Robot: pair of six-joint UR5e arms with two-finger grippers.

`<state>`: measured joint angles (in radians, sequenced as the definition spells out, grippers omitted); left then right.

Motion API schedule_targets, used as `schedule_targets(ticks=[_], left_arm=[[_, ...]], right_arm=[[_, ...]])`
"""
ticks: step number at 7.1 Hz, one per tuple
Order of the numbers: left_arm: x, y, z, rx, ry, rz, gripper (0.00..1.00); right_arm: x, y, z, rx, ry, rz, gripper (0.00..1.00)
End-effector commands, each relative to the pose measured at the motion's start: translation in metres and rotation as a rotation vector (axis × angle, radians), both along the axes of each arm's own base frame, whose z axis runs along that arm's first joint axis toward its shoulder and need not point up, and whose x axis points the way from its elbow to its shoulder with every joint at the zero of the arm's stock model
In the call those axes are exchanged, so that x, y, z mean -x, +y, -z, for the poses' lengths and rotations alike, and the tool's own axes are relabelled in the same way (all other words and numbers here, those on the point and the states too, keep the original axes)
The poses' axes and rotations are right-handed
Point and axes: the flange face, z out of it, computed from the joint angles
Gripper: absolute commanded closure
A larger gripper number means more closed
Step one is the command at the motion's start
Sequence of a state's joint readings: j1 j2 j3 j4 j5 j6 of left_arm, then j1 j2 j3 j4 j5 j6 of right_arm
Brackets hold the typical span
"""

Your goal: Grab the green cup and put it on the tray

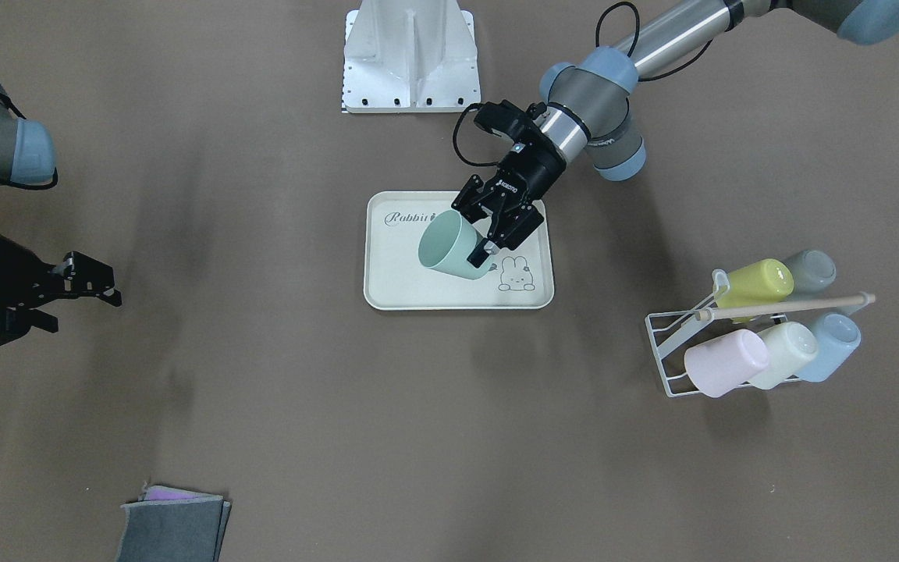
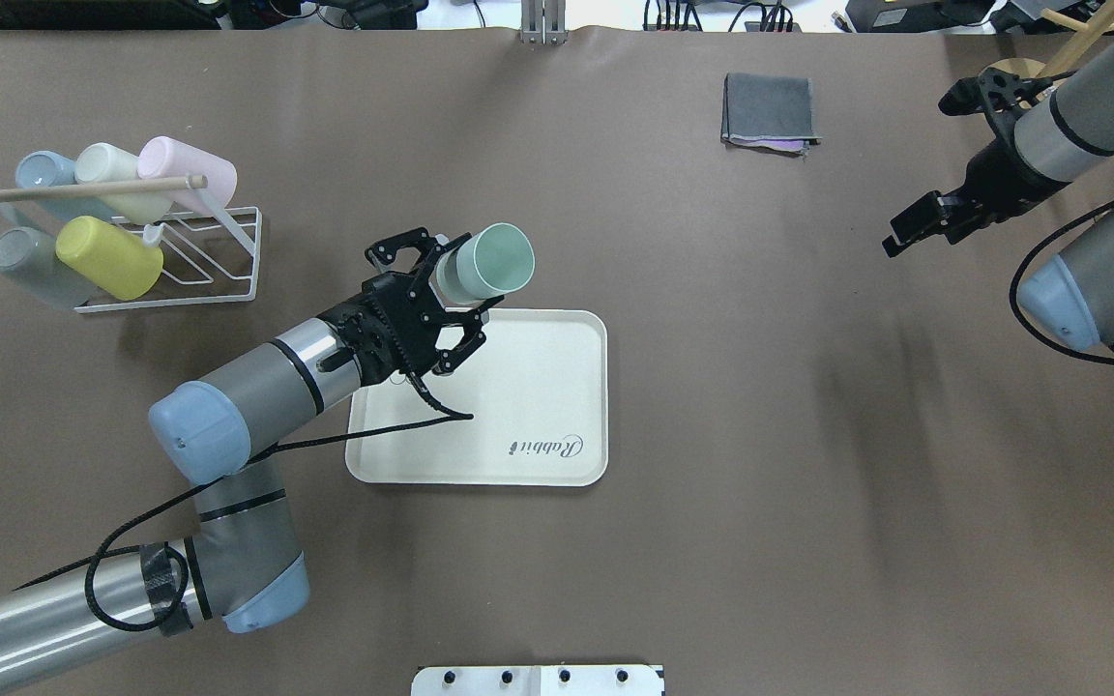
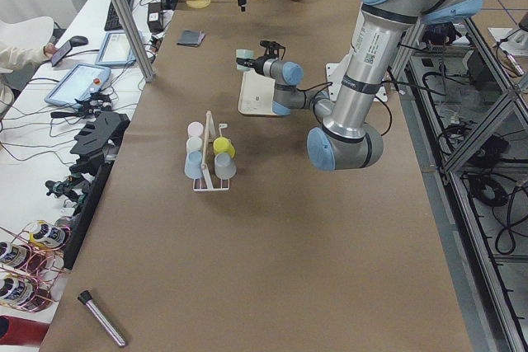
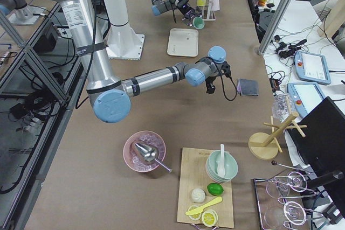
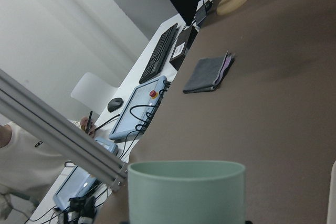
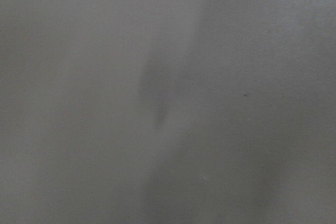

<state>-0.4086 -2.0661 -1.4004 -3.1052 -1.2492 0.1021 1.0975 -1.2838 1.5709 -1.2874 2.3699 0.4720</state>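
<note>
The left arm (image 2: 267,382) slants low from the desk's (image 1: 262,390) near-left corner. The left jaws clamp the green cup (image 1: 452,245), tilted mouth-outward above the tray (image 1: 403,289) mid-desk. The right jaws hang open by the right edge.

Soft, even overhead light leaves faint, diffuse shadows on the table (image 2: 712,387). The right wrist view is a blurred, featureless grey-brown. The left wrist view renders the green cup (image 5: 186,192) close and slightly soft.
</note>
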Motion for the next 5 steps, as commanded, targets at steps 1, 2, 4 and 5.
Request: schedule_targets(ticks=[1, 2, 4, 5], left_arm=[[-0.020, 0.015, -0.027, 0.017, 0.121, -0.099, 0.88], [-0.021, 0.020, -0.028, 0.028, 0.148, -0.124, 0.88], [-0.038, 0.033, -0.031, 0.092, 0.181, -0.187, 0.88], [-0.039, 0.034, -0.030, 0.143, 0.223, -0.210, 0.88]], right_arm=[[-0.085, -0.015, -0.017, 0.119, 0.138, -0.158, 0.01], [-0.115, -0.005, -0.018, 0.202, 0.172, -0.192, 0.01], [-0.150, 0.023, -0.041, 0.249, 0.223, -0.131, 0.01], [-0.167, 0.041, -0.065, 0.291, 0.219, -0.144, 0.01]])
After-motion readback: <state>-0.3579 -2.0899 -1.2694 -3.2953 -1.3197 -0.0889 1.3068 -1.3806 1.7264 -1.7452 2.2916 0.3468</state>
